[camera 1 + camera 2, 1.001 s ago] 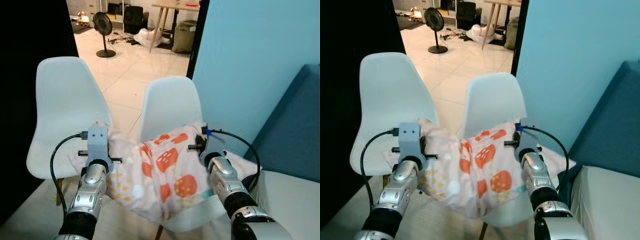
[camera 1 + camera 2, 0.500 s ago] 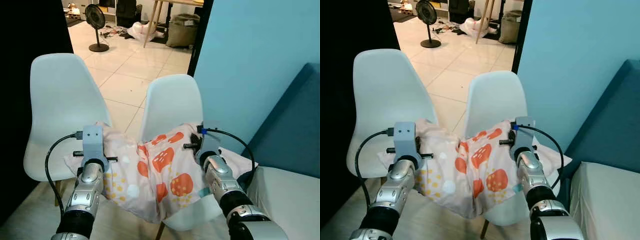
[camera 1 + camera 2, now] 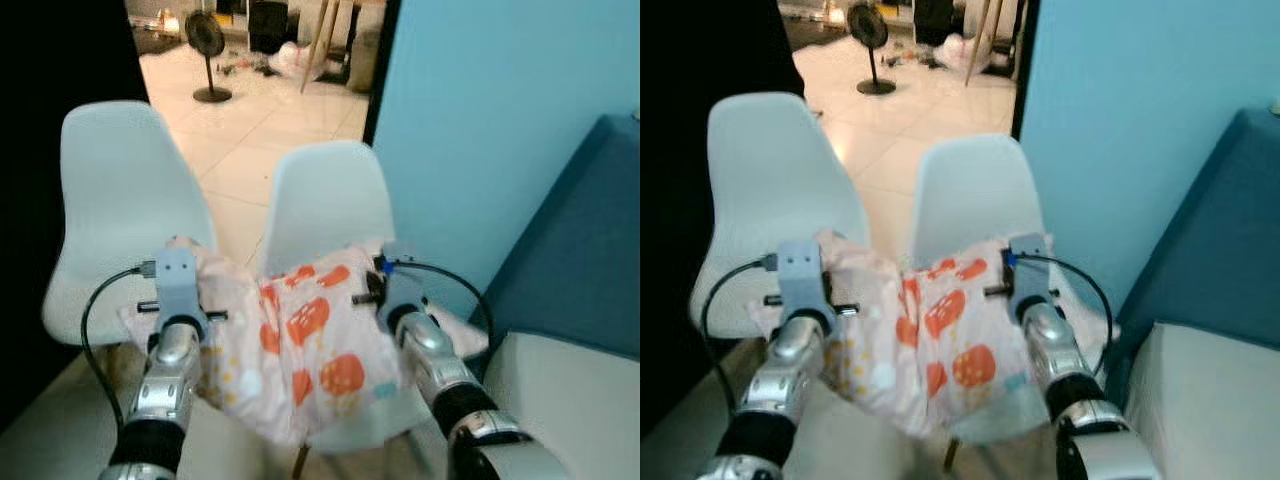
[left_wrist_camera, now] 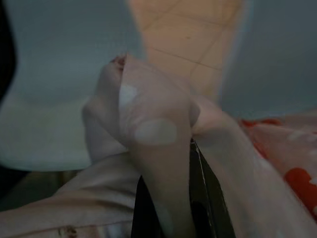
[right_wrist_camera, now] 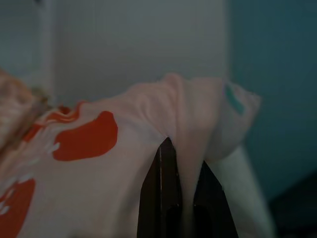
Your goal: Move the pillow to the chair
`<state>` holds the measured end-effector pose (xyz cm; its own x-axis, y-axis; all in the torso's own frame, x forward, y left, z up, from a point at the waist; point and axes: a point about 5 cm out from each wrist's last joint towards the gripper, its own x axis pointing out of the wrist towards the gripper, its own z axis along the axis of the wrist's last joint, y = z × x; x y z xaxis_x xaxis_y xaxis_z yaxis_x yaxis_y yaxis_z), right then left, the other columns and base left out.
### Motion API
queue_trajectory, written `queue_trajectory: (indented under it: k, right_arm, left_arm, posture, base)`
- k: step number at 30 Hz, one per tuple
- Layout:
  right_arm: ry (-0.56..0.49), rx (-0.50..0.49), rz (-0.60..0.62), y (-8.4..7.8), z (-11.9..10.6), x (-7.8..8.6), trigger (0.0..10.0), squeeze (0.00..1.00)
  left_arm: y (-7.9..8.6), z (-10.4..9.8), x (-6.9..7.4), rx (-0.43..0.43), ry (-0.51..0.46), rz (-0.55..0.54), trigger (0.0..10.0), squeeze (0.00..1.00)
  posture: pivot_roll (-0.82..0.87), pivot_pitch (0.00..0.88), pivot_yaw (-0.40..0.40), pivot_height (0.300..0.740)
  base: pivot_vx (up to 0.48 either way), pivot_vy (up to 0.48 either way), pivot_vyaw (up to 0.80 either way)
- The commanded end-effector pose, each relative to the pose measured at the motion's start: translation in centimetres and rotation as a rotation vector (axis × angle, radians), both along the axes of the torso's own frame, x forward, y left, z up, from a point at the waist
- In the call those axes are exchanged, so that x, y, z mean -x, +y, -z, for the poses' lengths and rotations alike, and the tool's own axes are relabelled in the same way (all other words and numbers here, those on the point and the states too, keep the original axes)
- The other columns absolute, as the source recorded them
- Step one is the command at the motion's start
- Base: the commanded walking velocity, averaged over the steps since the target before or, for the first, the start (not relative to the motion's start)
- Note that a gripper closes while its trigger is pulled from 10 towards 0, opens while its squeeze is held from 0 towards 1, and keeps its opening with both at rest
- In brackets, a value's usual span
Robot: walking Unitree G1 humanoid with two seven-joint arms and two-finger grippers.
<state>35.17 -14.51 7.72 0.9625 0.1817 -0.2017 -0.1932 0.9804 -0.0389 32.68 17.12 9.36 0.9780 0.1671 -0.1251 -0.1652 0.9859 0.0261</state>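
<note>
We are holding the pillow (image 3: 300, 340) between both claws, stretched over the near edge of the right chair (image 3: 325, 205); a second chair (image 3: 125, 200) is standing just to its left. The lower part of the pillow is sagging in front of the seat, and we cannot tell how much of it is resting on the seat.

Risks, as we judge them:
- If we let go now, the pillow may be sliding off the near edge to the floor, since much of its bulk is hanging forward of the seat.
- The left corner is reaching toward the gap between the two chairs; an uneven release could be dropping that side into the gap.
- Each claw is gripping only a fold of cover cloth, so the cloth may be slipping out under the weight of the filling.
- Pushing further in could be shoving the light chair away.

Claws:
- Left claw (image 4: 171, 198): fingers a little apart, pinching a bunched corner of the pillow, at the left end.
- Right claw (image 5: 181, 193): fingers nearly together, pinching a fold of the cover at the right end, close to the blue wall (image 3: 480, 120).
</note>
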Motion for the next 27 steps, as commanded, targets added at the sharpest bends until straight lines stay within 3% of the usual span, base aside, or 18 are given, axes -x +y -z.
queue_trajectory:
  k: [1, 3, 13, 27]
  right_arm:
    - [-0.04, -0.015, -0.036, 0.91, -0.92, -0.41, 10.0, 0.0]
    - [-0.04, -0.014, -0.035, 0.88, -0.93, -0.41, 10.0, 0.0]
    - [-0.044, -0.019, -0.037, 0.92, -1.02, -0.43, 10.0, 0.0]
    - [-0.047, -0.012, -0.014, 0.51, -0.88, -0.38, 10.0, 0.0]
  left_arm:
    - [-0.1, -0.42, -0.26, 0.018, -0.01, 0.0, 10.0, 0.0]
    - [-0.02, -0.36, -0.27, 0.038, -0.003, -0.011, 10.0, 0.0]
    - [0.3, -0.39, -0.39, 0.035, -0.004, -0.005, 10.0, 0.0]
    - [0.26, -0.55, -0.39, -0.019, -0.019, 0.027, 10.0, 0.0]
  posture:
    - [-0.02, 0.023, -0.064, 0.72]
    - [-0.02, 0.023, -0.064, 0.72]
    - [-0.03, 0.013, -0.063, 0.72]
    - [-0.02, 0.0, -0.064, 0.72]
  base:
    - [0.0, 0.0, 0.0]
    - [0.0, 0.0, 0.0]
    - [0.0, 0.479, 0.0]
    - [0.0, 0.0, 0.0]
